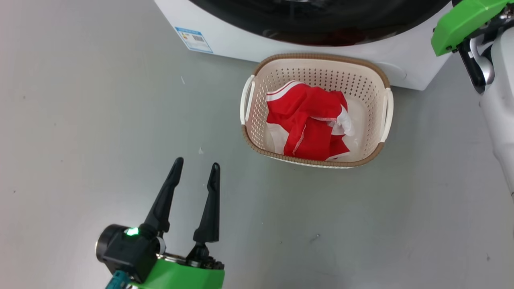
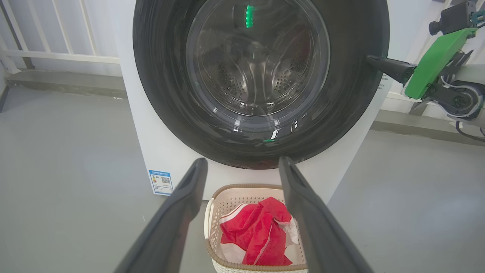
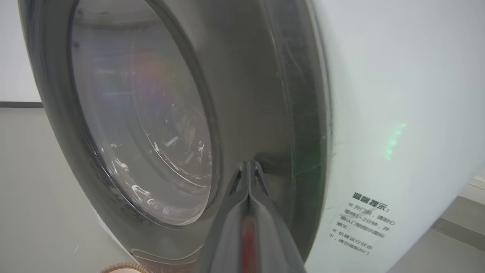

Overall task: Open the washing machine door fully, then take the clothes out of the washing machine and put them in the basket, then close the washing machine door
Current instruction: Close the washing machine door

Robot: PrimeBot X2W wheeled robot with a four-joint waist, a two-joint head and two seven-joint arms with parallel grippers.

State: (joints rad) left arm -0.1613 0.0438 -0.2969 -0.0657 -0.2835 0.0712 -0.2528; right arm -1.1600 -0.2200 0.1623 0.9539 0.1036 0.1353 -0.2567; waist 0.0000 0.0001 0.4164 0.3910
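Two spread, empty fingers of the left gripper (image 1: 197, 163) stand at lower left. At centre, red clothes (image 1: 309, 120) lie in the basket (image 1: 321, 57) below the washing machine (image 1: 233, 40). At the left wrist view's right, the clenched right gripper (image 2: 373, 60) touches the washing machine door (image 2: 261, 76).

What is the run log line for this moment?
clothes: in basket | washing machine door: looks closed | right gripper: shut, tips at door rim | left gripper: open, empty

Head looks down on the basket (image 1: 317, 76); both wrists face the door (image 2: 163, 83), the right one closest.
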